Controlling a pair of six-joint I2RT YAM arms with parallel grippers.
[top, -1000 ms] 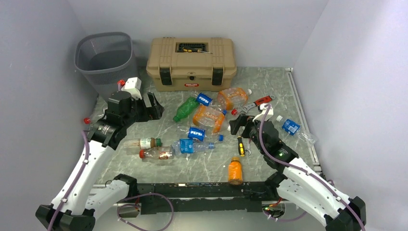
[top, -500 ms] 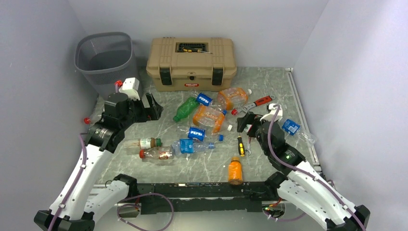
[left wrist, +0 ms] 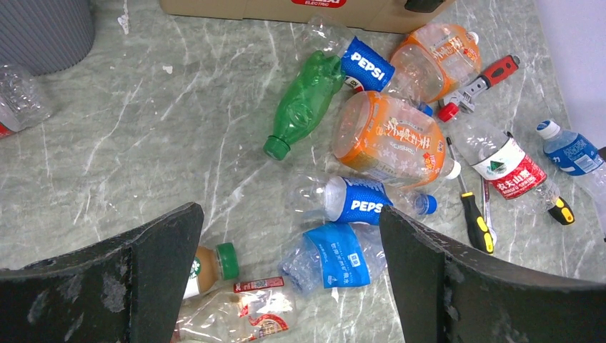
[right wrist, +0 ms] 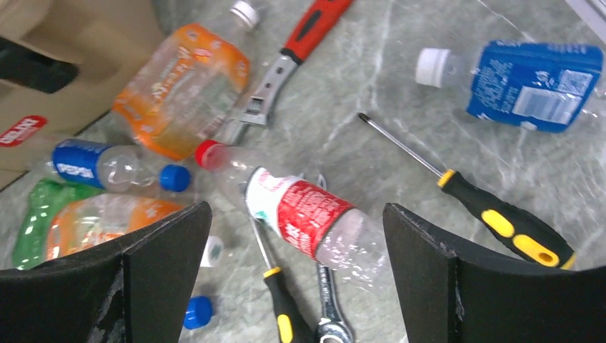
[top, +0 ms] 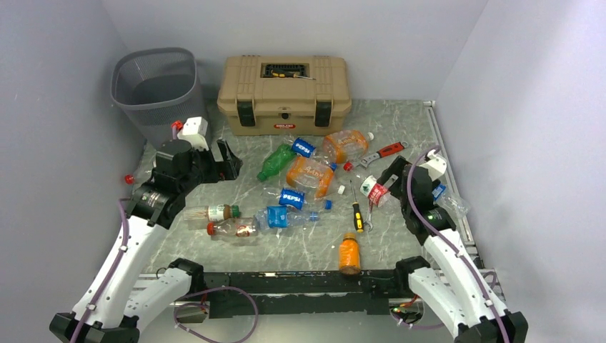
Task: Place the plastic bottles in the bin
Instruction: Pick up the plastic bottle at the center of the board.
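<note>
The right gripper point(right wrist: 296, 209) has its fingers wide and holds nothing. Between them, on the table point(top: 407, 128) right of centre, lies the red-white labelled bottle point(right wrist: 307, 214), untouched. The left gripper point(left wrist: 289, 214) is equally wide and empty, hanging at the left just near of the bin point(top: 154, 86).

By my judgement the task has hardly begun: no bottle shows inside the bin at the far left, and every one is yet to be moved.

I count twelve plastic bottles point(top: 309, 175) on the table:
- one green bottle point(top: 275, 163)
- two Pepsi bottles point(top: 303, 147)
- two crushed orange bottles point(top: 344, 145)
- one crushed blue-labelled bottle point(top: 286, 216)
- one brown bottle point(top: 211, 212) with a green cap
- one crushed clear bottle point(top: 232, 229)
- one small orange bottle point(top: 349, 253) at the near edge
- the red-white one
- one blue bottle point(top: 432, 188) at the right
- one clear bottle point(left wrist: 21, 96) by the left wall

Besides these there are one bin, one toolbox point(top: 284, 89), three screwdrivers point(right wrist: 500, 221), one red-handled wrench point(top: 386, 151) and one spanner point(right wrist: 330, 318).
</note>
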